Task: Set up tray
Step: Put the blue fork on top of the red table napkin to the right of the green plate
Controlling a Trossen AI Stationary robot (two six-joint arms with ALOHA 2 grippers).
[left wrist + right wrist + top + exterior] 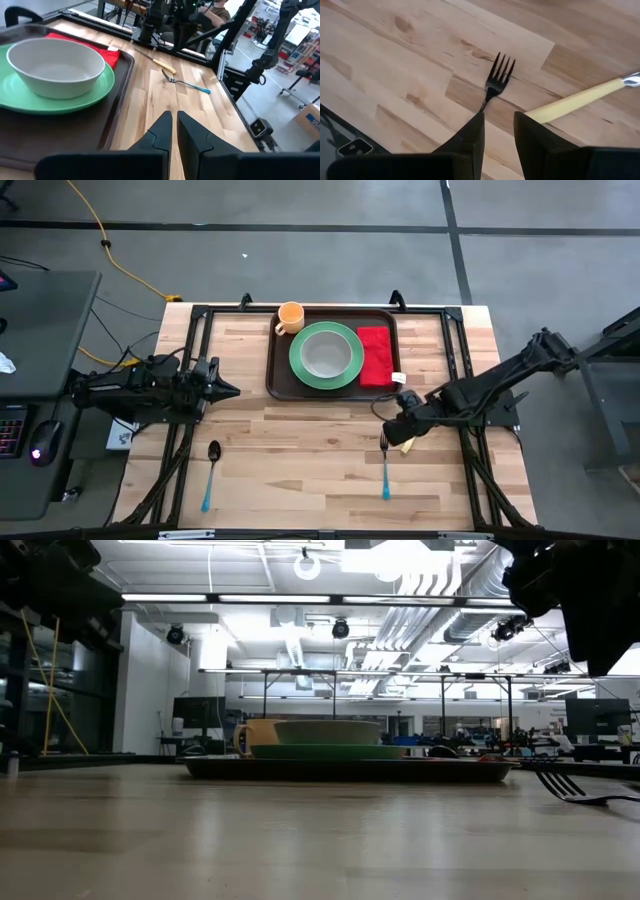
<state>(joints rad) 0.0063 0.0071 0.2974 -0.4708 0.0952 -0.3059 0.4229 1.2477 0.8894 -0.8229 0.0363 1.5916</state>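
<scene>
The dark brown tray point(281, 376) lies at the table's far middle. It holds an orange cup point(290, 316), a green plate point(300, 366) with a grey bowl point(326, 354) on it, and a red napkin point(375, 356). A blue-handled fork point(497, 80) and a yellow-handled knife point(575, 100) lie flat on the wood, right of centre. My right gripper point(498, 125) hovers above the fork's neck, slightly open, touching nothing. My left gripper point(174, 125) waits slightly open at the table's left, pointing toward the tray point(115, 110). A spoon point(210, 473) lies near the left front.
Black frame rails point(455, 350) run along the table's left, right and far sides. Bare wood point(300, 450) stretches between the spoon and the fork. In the low view the fork point(580, 790) rests on the table, well below the right arm point(580, 590).
</scene>
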